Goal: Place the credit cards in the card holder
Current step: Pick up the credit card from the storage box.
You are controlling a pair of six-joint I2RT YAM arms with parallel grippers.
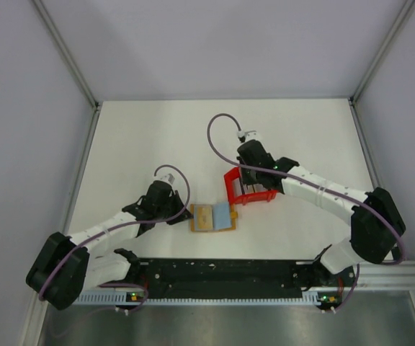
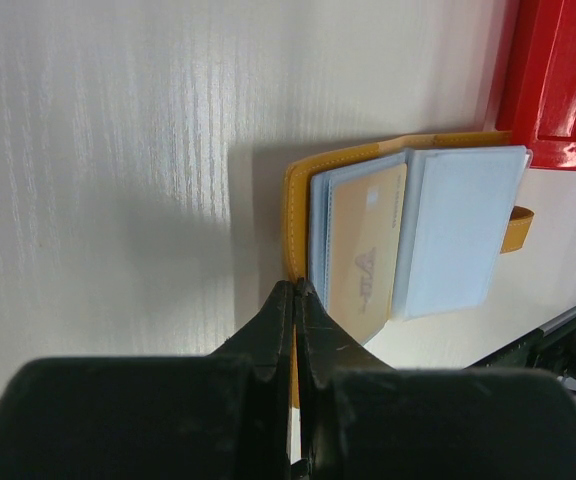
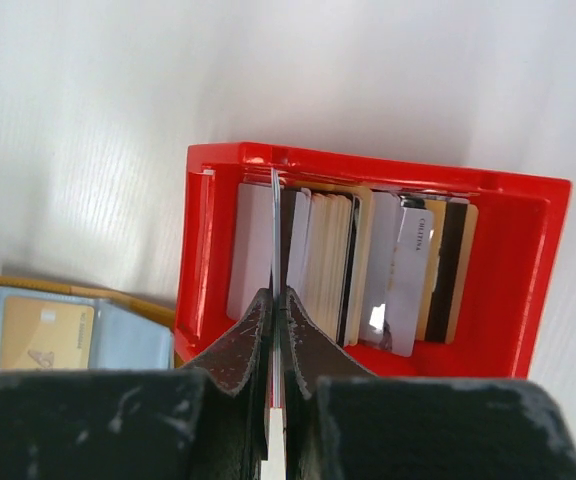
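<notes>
Black fingers of my right tool (image 3: 276,296) fill the bottom of the right wrist view. They are pressed together on a thin white plastic credit card (image 3: 273,230) that I see edge-on. It runs up between the pads and is held up above the red raised-rim plastic tray (image 3: 378,165), towards the tray's left wall. Below it the tray holds a row of other cards (image 3: 328,260), standing on edge and leaning on one another. From the left there is a white one, a cream stack, a black edge and a grey-white card with small print. One with a dark stripe and a gold one stand at the right end.

My left tool (image 2: 295,290) is closed as well, its tips nipping an edge of the small orange-brown leather-like card holder (image 2: 296,210). A sliver of orange cover shows between the two fingers. That card holder lies open on the white desk (image 2: 118,150), between my two arms and just beside the red tray's near-left corner — whether they touch I cannot tell.

Inside it are clear plastic sleeves. One sleeve on the left leaf holds a tan-gold card (image 2: 368,240) with a small emblem. The right leaf (image 2: 458,230) is pale blue — I cannot tell whether that is a card or only the sleeve. A little orange tab (image 2: 516,228) sticks out from the holder's right edge.
</notes>
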